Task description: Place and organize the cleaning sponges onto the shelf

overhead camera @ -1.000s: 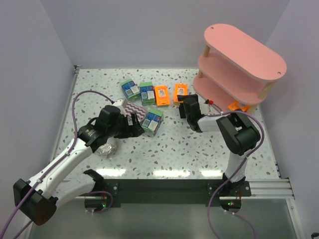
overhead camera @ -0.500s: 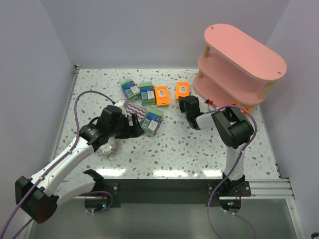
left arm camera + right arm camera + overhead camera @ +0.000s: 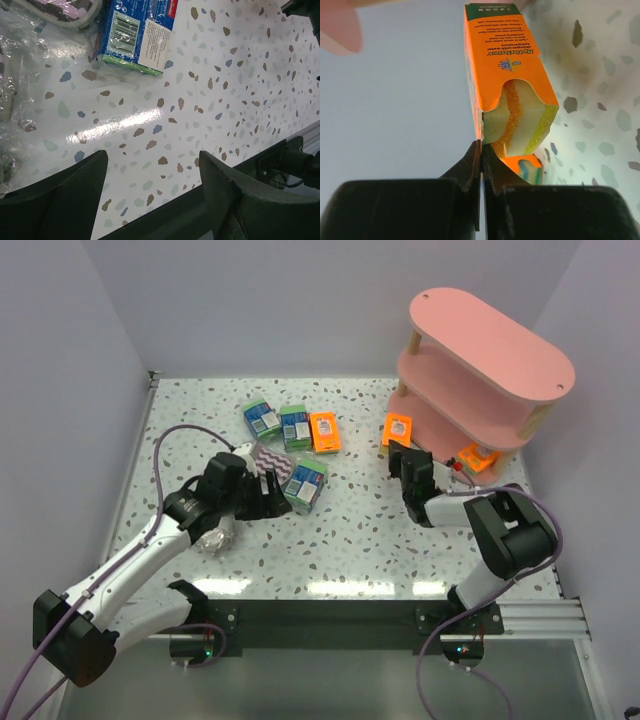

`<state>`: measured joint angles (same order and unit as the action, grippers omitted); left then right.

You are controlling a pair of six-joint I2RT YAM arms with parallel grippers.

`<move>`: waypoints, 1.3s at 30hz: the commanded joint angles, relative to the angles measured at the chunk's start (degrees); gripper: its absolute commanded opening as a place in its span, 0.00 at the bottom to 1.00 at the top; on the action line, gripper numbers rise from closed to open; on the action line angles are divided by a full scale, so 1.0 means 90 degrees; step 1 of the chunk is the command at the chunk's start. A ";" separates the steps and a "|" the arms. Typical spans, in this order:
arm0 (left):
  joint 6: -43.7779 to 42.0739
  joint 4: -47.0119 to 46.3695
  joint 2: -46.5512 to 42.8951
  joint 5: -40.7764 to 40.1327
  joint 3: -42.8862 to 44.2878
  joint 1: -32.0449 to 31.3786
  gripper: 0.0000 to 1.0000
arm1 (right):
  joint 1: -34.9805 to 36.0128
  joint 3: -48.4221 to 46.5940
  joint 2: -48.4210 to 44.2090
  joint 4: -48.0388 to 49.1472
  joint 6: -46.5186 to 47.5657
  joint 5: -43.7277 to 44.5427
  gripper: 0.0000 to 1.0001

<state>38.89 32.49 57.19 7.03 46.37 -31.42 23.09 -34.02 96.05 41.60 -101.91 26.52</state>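
Observation:
My right gripper [image 3: 399, 447] is shut on the edge of an orange sponge pack [image 3: 397, 428], holding it just left of the pink shelf [image 3: 490, 340]. In the right wrist view the jaws [image 3: 481, 150] pinch the sleeve of this pack [image 3: 505, 75], with another orange pack [image 3: 527, 167] below it. That second pack [image 3: 474, 457] lies in the row at the back. My left gripper [image 3: 272, 492] is open, beside a green-and-blue pack [image 3: 305, 483] and a purple zigzag sponge [image 3: 268, 457]. Nothing sits between the left fingers [image 3: 235, 185]; the green-and-blue pack [image 3: 137, 35] lies ahead of them.
Two green-and-blue packs [image 3: 262, 418] [image 3: 294, 426] and an orange pack [image 3: 324, 431] lie in a row at the back. A greyish sponge in clear wrap [image 3: 213, 537] rests under my left arm. The table's near edge rail [image 3: 280, 155] shows in the left wrist view.
My right gripper shut on the orange pack and carried it right, toward the shelf. My left gripper's jaws narrowed a little and stayed beside the green-and-blue pack.

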 commanded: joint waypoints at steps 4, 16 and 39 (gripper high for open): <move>0.0131 -0.0475 0.0120 0.0332 -0.0074 0.0044 0.77 | -0.0387 0.0352 -0.0682 -0.0033 0.0054 0.0567 0.00; -0.0034 -0.0309 0.0393 0.0498 0.0141 0.0054 0.76 | -0.0808 0.0040 0.0303 0.0817 -0.0044 0.1594 0.00; -0.0298 -0.0182 0.0862 0.0645 0.0414 0.0053 0.74 | -0.1091 -0.1152 0.0373 -0.1791 -0.0610 0.2570 0.00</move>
<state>37.93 31.18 64.75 11.73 47.57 -31.24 14.09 -42.94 101.06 29.12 -107.20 45.54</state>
